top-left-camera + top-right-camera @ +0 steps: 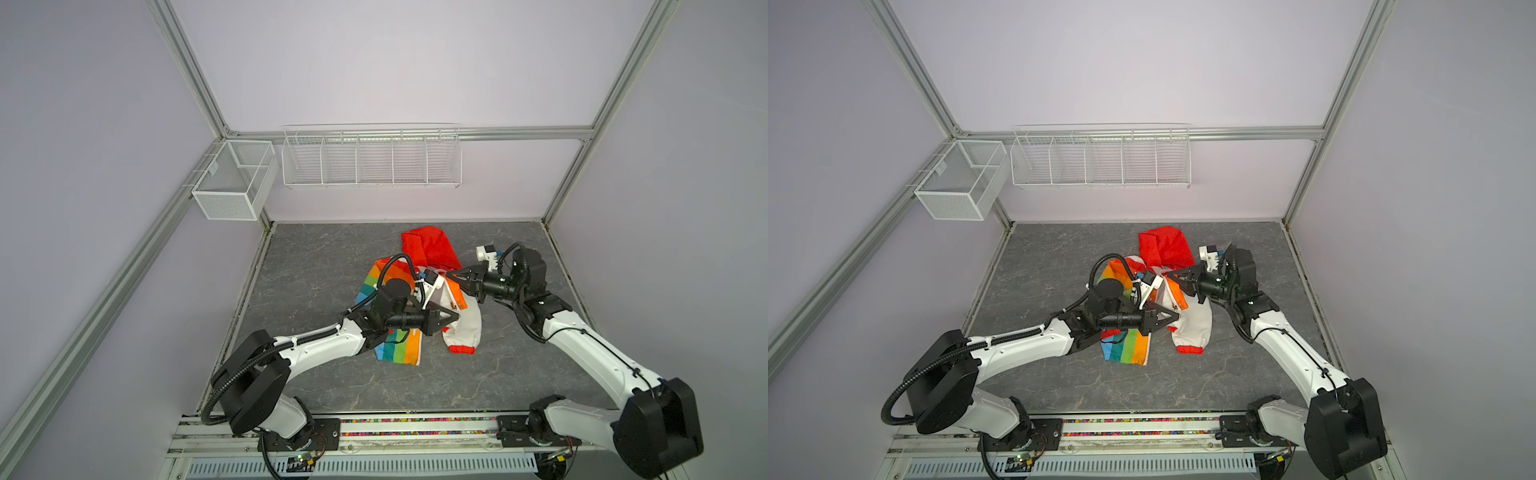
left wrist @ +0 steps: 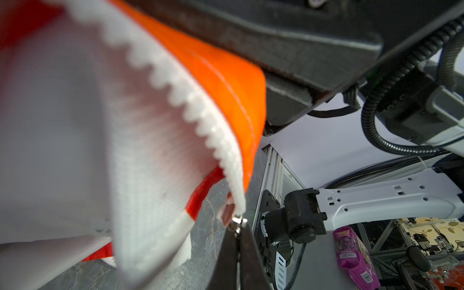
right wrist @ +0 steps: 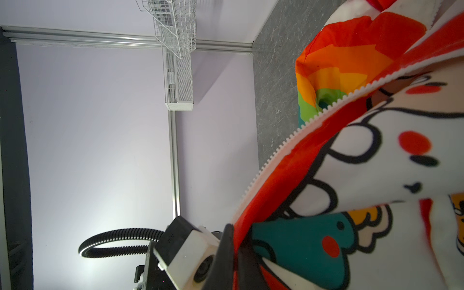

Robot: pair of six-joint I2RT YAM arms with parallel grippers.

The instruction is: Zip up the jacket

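The jacket (image 1: 399,351) lies crumpled in the middle of the grey table in both top views, red hood (image 1: 428,247) toward the back, white sleeve with a red cuff (image 1: 462,349) at the front right. My left gripper (image 1: 455,318) is shut on the small metal zipper pull (image 2: 237,222) at the end of the white zipper teeth (image 2: 200,120); the fingertips (image 2: 247,241) pinch it. My right gripper (image 1: 451,274) is shut on the jacket's red-trimmed zipper edge (image 3: 263,198) just below the hood, beside the cartoon-printed white half (image 3: 376,163). The panel hangs taut between both grippers (image 1: 1177,316) (image 1: 1171,275).
A white wire rack (image 1: 372,160) hangs on the back wall and a mesh basket (image 1: 232,178) on the left wall. Grey marble table (image 1: 311,270) spreads around the jacket. Both arm bases sit at the front rail (image 1: 415,428). A purple packet (image 2: 351,253) lies beyond the table.
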